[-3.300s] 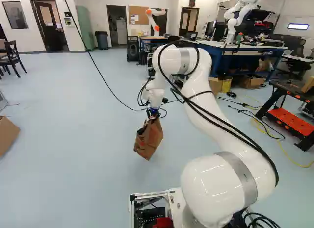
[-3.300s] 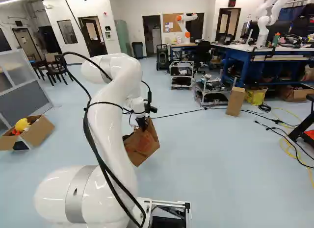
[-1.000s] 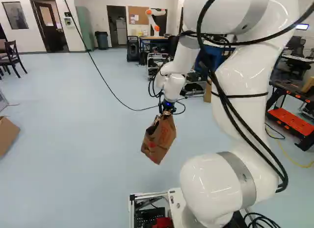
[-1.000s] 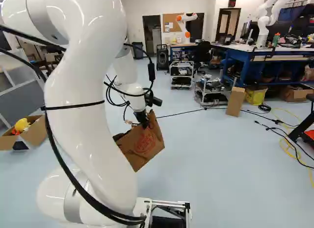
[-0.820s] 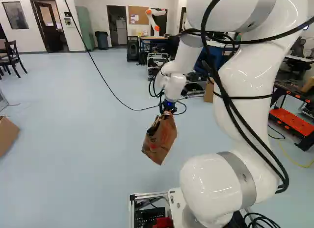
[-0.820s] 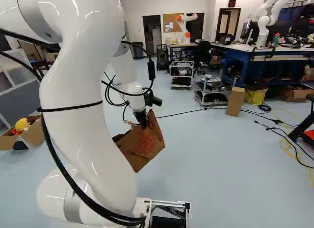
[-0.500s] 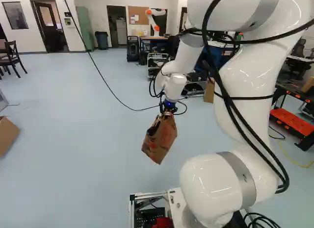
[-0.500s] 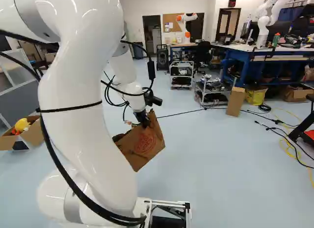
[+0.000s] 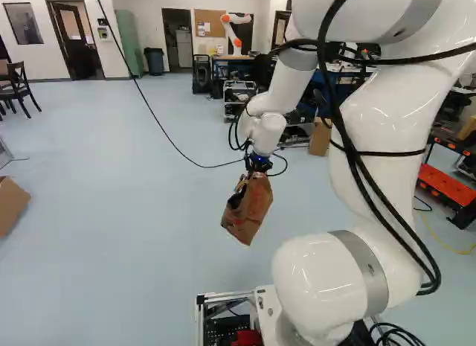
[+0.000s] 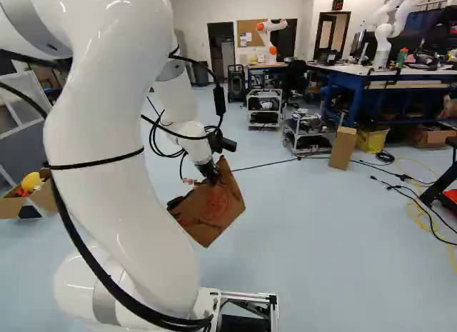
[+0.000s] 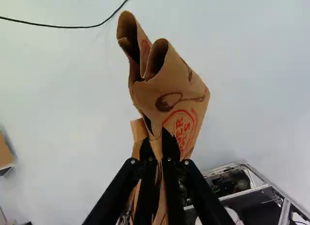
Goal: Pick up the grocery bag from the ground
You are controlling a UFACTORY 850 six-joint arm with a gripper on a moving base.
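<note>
A: Why does the bag (image 9: pixel 251 208) hang tilted ahead of the base (image 9: pixel 268 306)?

B: We see the end effector (image 11: pixel 157 143) clenched on its gathered paper; we judge that off-centre pinch tips it, lifted clear of the floor (image 10: pixel 321 239).

A: And the surroundings?

B: We note a cable (image 11: pixel 72 27) beyond and an upright carton (image 10: pixel 343 148) well apart; only the base seems a likely obstacle.
</note>
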